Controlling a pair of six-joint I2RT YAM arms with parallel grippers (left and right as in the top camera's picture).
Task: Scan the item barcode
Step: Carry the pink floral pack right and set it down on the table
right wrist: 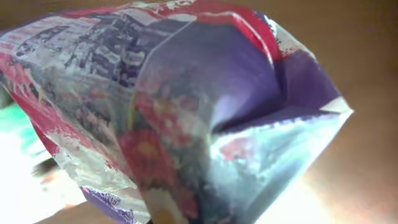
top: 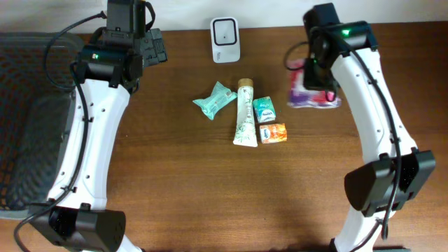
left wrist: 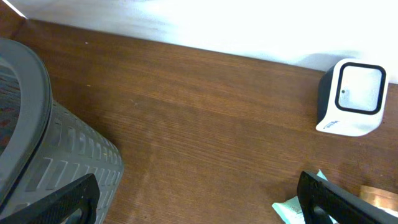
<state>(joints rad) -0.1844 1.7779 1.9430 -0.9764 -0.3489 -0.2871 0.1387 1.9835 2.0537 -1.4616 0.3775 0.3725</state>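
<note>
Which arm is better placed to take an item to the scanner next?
Right. The right gripper is shut on the purple packet, ready to carry to the scanner; the left gripper is open and empty, by the basket.

Purple-and-red crinkly foil pouch [right wrist: 205, 118] blurred, cropped in right wrist view, grey plastic basket [top: 21, 105] cut off overhead, picture's left edge

A gray basket [top: 19, 84] is sitting at the left edge of the frame on a brown table [top: 182, 189]. Near the centre a white tube [top: 245, 115] is lying with its cap toward the top. A teal packet [top: 214, 99] is lying just left of it. A teal box [top: 264, 109] is sitting just right of it, above an orange box [top: 273, 133].
</note>
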